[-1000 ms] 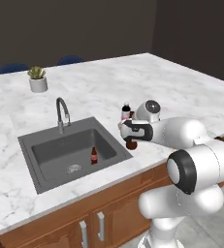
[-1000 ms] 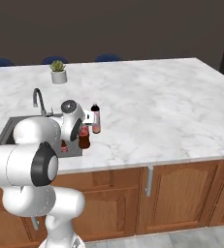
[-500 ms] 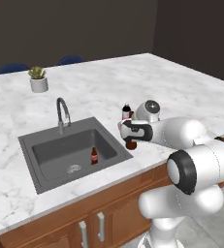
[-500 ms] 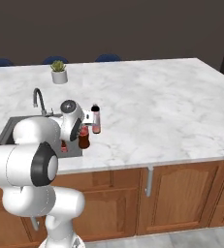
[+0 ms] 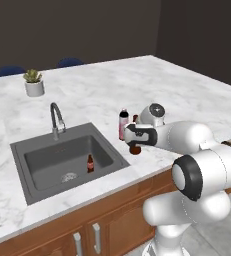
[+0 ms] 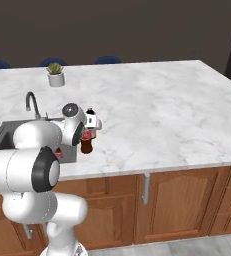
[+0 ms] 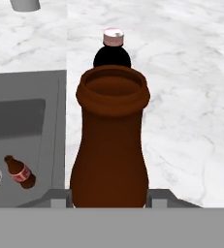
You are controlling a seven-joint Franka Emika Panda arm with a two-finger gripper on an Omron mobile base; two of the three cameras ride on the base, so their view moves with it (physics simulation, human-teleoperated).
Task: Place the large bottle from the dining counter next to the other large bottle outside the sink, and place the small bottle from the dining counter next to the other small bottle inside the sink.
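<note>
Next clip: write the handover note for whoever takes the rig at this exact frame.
Gripper: shut on the large bottle, which stands upright at the counter edge right of the sink.
The other large bottle, pink label, stands just beyond it, outside the basin.
One small bottle sits in the sink near the drain.
Done: large bottle carried to its partner.
Left: release it there if it is set down (contact with the counter is not clear), then fetch the small bottle from the dining counter and put it in the sink beside the one there.
</note>
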